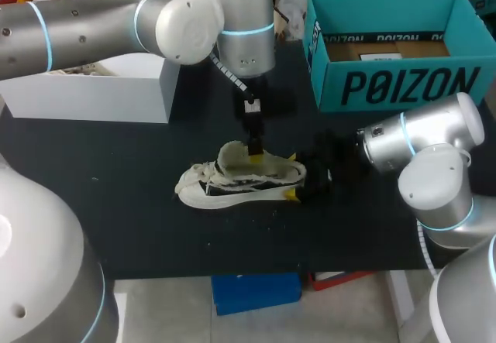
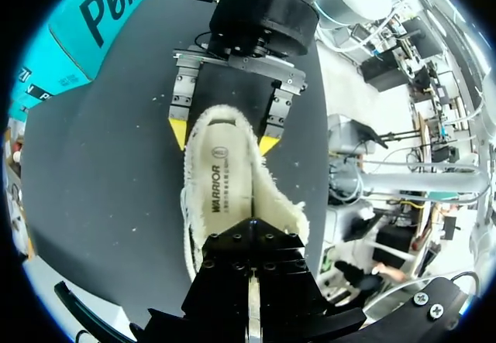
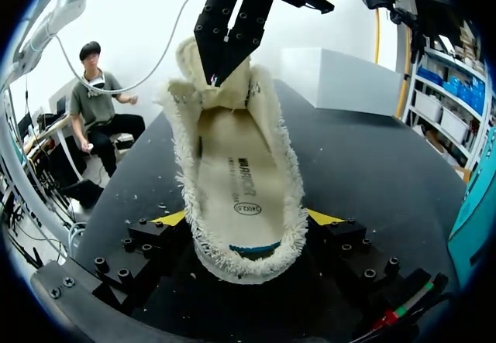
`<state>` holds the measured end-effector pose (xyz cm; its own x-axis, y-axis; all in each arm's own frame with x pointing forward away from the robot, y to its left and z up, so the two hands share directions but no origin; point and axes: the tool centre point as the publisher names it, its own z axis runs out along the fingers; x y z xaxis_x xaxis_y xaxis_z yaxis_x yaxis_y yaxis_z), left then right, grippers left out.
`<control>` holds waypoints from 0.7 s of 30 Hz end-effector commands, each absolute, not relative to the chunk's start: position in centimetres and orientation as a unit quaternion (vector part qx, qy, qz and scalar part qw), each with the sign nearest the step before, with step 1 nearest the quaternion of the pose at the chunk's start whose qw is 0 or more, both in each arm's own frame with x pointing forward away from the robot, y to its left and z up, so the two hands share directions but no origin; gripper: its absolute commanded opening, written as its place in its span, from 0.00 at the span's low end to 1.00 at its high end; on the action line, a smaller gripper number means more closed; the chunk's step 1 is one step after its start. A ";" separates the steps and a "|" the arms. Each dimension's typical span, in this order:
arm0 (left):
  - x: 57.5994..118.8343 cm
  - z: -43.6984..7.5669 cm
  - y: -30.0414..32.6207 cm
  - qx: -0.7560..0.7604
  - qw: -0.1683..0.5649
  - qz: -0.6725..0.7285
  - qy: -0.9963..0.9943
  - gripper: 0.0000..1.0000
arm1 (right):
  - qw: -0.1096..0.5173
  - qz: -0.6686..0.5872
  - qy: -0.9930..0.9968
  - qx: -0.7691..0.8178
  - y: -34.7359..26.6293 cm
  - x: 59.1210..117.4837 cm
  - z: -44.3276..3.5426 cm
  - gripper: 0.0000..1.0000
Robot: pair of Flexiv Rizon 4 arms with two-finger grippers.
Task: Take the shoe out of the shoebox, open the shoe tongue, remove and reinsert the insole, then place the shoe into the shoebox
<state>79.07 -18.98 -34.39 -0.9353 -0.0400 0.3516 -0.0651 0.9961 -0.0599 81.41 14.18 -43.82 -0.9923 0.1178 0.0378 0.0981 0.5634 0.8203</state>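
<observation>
Left gripper [image 1: 253,148] is pinched together on the tongue [image 3: 198,68], lifting it over the pale shoe [image 1: 232,180] at the middle of the table [image 1: 116,204], toe left, heel right. Right gripper [image 3: 248,219] clamps the heel from both sides. Far right, the teal shoebox [image 1: 395,87] stands open, well apart.

Work surface: one table [image 1: 139,204] with a matte black top. In the head view the top spans the field from 9 o'clock to 3 o'clock, and its front edge runs straight across toward 6 o'clock.

Surface condition: pale specks [image 1: 208,243] lie scattered over the bare area near the front edge.

Item on the top: a white box [image 1: 101,95], plain-sided, at 10 o'clock. It rests flat, with its long side roughly parallel to the front edge.

Lighting: diffuse. In the right wrist view the black top returns a faint, even sheen.
</observation>
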 end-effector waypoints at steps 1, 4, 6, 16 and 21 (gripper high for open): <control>78.7 -35.7 -19.5 0.039 0.188 0.027 -0.981 0.00 | 0.011 0.462 0.884 0.062 14.2 81.6 -44.2 0.00; 78.6 -35.8 -19.4 0.039 0.191 0.041 -0.980 0.00 | 0.011 0.462 0.884 0.062 14.2 81.6 -44.2 0.00; 78.6 -35.8 -19.4 0.039 0.191 0.041 -0.980 0.00 | 0.011 0.462 0.884 0.062 14.2 81.6 -44.2 0.00; 78.6 -35.8 -19.4 0.039 0.191 0.041 -0.980 0.00 | 0.011 0.462 0.884 0.062 14.2 81.6 -44.2 0.00; 78.9 -35.6 -19.7 0.010 0.181 0.040 -0.983 0.00 | 0.011 0.462 0.884 0.062 14.2 81.6 -44.2 0.00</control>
